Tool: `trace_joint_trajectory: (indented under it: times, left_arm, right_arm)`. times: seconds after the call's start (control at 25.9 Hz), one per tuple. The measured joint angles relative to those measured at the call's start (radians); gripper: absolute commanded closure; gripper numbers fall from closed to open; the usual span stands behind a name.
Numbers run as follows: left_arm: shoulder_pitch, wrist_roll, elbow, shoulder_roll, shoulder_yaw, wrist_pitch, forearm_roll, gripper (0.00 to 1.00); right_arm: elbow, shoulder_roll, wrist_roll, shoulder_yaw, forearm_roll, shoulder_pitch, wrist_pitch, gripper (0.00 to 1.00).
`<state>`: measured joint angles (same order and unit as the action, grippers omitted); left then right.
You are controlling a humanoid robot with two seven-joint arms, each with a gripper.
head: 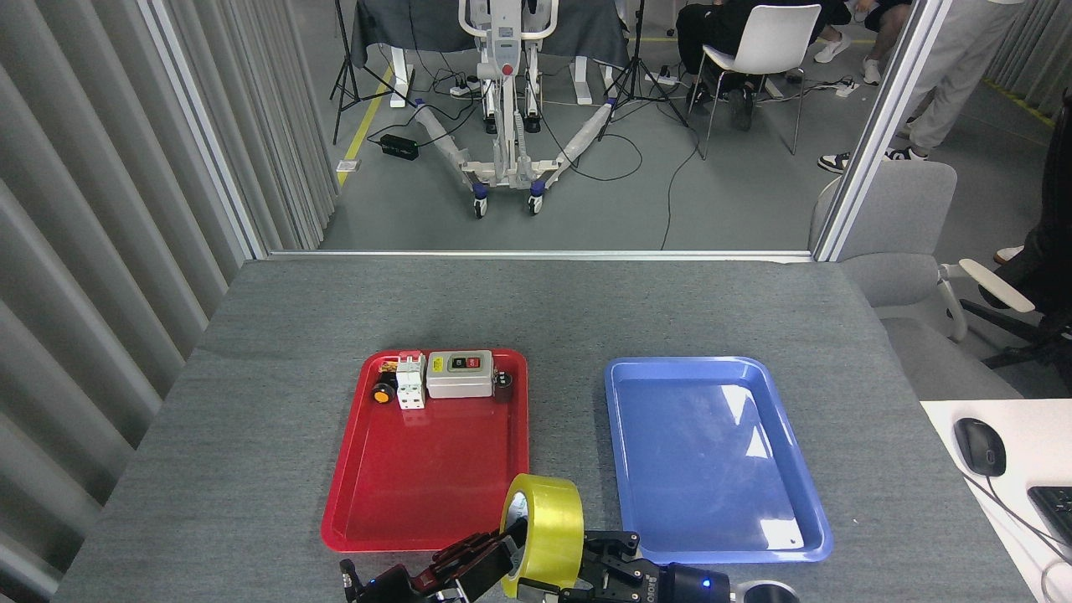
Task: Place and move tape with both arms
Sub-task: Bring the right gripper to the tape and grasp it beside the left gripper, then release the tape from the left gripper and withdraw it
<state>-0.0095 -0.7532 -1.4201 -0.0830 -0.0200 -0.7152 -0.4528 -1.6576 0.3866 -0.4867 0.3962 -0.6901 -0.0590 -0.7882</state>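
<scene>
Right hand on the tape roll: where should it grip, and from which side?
Grip the yellow band of the tape across its width, coming in from the right. The roll stands on edge, its open core facing left, where the left hand already has fingers in it. That leaves the right side free, and the right hand is already close there.

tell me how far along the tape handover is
Done: the tape is off the table, held upright between the trays at the near edge. In hand: the left claw has fingers in the core, and the right claw is up against the roll's other side; whether it grips yet is unclear. Left: the blue tray holds nothing, so no placing there yet.
</scene>
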Motion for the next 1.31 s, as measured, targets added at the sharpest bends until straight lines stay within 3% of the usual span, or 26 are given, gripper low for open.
trace_joint_trajectory:
  times: [0.08,0.15,0.31,0.39,0.46,0.62,0.73,0.93,1.01,1.12,1.31]
  left_arm:
    - [-0.006,-0.003,0.008,0.001,0.004,-0.007,0.000,1.00]
    - [-0.015,-0.005,0.020,0.001,0.006,-0.012,-0.001,0.92]
    - [-0.042,-0.009,0.060,0.001,0.005,-0.014,-0.002,0.68]
    - [-0.053,-0.010,0.080,0.001,0.004,-0.024,-0.001,0.42]
    - [-0.066,-0.010,0.095,0.001,0.004,-0.025,0.000,0.28]
    - [-0.090,-0.009,0.112,0.008,0.011,0.007,-0.001,0.09]
    - [-0.106,-0.009,0.123,0.013,0.016,0.029,-0.001,0.02]
    - [-0.114,0.061,0.130,0.029,0.109,0.071,0.006,0.01]
    - [-0.114,0.069,0.131,0.040,0.137,0.070,0.009,0.01]
    - [-0.114,0.073,0.132,0.052,0.158,0.058,0.011,0.01]
    - [-0.119,0.098,0.139,0.060,0.182,0.056,-0.004,0.01]
  right_arm:
    - [0.000,0.001,0.001,0.000,0.000,0.001,0.000,0.57]
    - [0.001,0.001,0.002,0.000,0.000,0.001,0.000,0.57]
    - [0.001,0.001,0.002,-0.001,0.001,0.002,0.010,0.57]
    - [0.001,0.002,0.002,-0.001,0.001,0.003,0.011,0.58]
    - [0.001,0.002,0.002,-0.001,0.001,0.003,0.011,0.60]
    - [0.001,0.002,0.007,-0.001,0.002,0.003,0.011,0.60]
    - [0.001,0.001,0.008,-0.001,0.002,0.003,0.011,0.60]
    - [0.001,-0.003,0.005,0.000,0.001,0.006,0.002,0.61]
    - [0.001,-0.005,0.004,-0.001,0.000,0.006,0.002,0.68]
    - [0.001,-0.009,0.004,-0.001,-0.001,0.005,0.002,0.86]
    - [0.001,-0.012,0.004,-0.006,-0.002,0.005,0.002,0.98]
